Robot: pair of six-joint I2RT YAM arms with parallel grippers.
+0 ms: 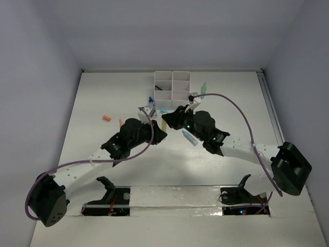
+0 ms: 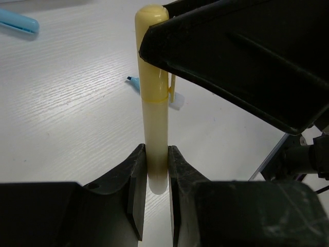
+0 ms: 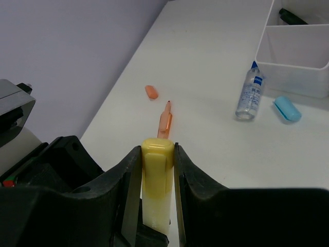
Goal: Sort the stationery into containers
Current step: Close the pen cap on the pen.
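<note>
A pale yellow highlighter point(image 2: 156, 103) is held in the air between both grippers, above the middle of the table point(image 1: 163, 123). My left gripper point(image 2: 157, 175) is shut on its cream body end. My right gripper point(image 3: 158, 164) is shut on its yellow cap end point(image 3: 157, 170). In the top view the two grippers meet tip to tip, the left one point(image 1: 159, 133) just below the right one point(image 1: 169, 118). The white compartment organizer point(image 1: 172, 85) stands behind them at the back of the table.
An orange pen point(image 3: 165, 119) and an orange cap point(image 3: 151, 92) lie left of the grippers. A small clear bottle point(image 3: 250, 95) and a light blue cap point(image 3: 287, 108) rest in front of the organizer point(image 3: 295, 56). A blue highlighter point(image 1: 190, 138) lies under the right arm, and a green item point(image 1: 203, 90) sits right of the organizer.
</note>
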